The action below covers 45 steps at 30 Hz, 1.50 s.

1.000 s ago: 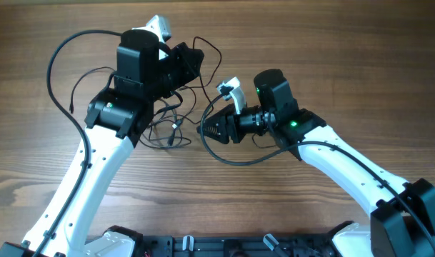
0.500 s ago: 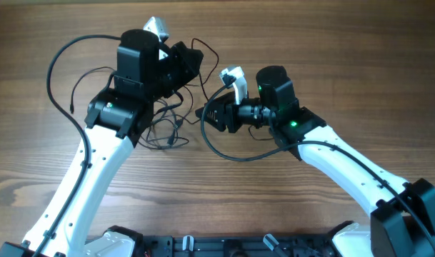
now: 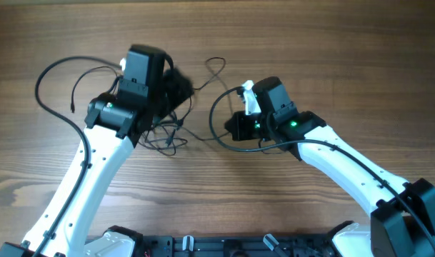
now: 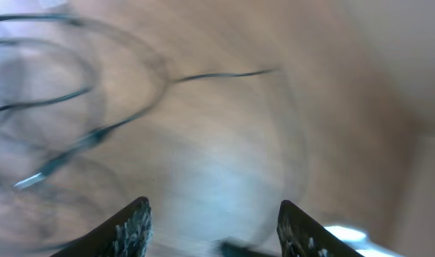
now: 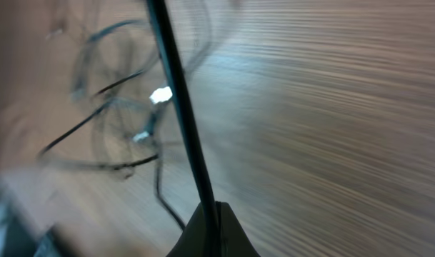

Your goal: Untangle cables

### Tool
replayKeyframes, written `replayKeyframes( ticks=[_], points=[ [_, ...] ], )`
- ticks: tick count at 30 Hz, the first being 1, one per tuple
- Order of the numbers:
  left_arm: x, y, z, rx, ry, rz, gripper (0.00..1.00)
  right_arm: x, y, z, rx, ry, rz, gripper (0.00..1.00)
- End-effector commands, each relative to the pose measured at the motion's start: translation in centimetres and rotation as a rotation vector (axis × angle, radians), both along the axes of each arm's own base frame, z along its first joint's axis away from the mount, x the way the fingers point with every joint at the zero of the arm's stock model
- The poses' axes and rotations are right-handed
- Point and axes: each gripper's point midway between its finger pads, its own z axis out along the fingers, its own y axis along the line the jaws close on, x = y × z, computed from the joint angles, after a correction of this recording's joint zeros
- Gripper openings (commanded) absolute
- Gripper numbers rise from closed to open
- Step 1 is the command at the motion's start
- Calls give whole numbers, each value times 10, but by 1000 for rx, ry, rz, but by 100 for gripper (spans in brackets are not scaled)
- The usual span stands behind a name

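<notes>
Wood-grain bench (image 3: 331, 43) carries the cables (image 3: 168, 134), a loose tangle ahead and left of the left claw (image 4: 216, 225), whose jaws stand wide apart and empty. The right claw (image 5: 211, 230) is pinched closed on one strand, the tangle lying beyond its tips.

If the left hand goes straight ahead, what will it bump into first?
Probably the wooden table, though it's blurry: the open left hand aims at wood, with most cables off to one side.
</notes>
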Motion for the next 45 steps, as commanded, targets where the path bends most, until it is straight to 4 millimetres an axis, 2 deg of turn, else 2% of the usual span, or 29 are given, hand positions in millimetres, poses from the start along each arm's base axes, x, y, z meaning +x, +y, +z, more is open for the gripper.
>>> replayKeyframes(
  ticks=[1,8,15,18,22,26,33,39,41,42,43,45],
  points=[
    [-12,31,-22,175,84,54,57,18,-47,-21,-172,34,-291,4],
    [-31,29,-79,202,278,20,60,19,-100,-34,-259,128,-431,4],
    [-53,17,-122,156,447,-30,65,24,-144,-39,-283,181,-520,4],
    [-67,12,-129,130,520,-47,70,24,-148,-39,-278,186,-513,4],
    [-86,18,-131,153,597,-52,73,24,-148,-39,-279,185,-512,4],
    [-92,19,-137,166,611,-77,74,24,-147,-39,-272,188,-514,4],
    [-110,16,-163,181,638,-106,77,23,-144,-39,-258,196,-505,4],
    [-114,17,-165,180,651,-105,77,22,-143,-39,-252,201,-502,4],
    [-114,16,-165,176,651,-106,70,22,-143,-39,-253,201,-501,4],
    [-113,16,-165,175,644,-106,53,22,-143,-39,-253,201,-502,4],
    [-109,14,-165,170,628,-107,40,22,-143,-39,-252,201,-501,5],
    [-98,11,-165,160,582,-106,23,22,-143,-39,-253,202,-501,4]
  ],
)
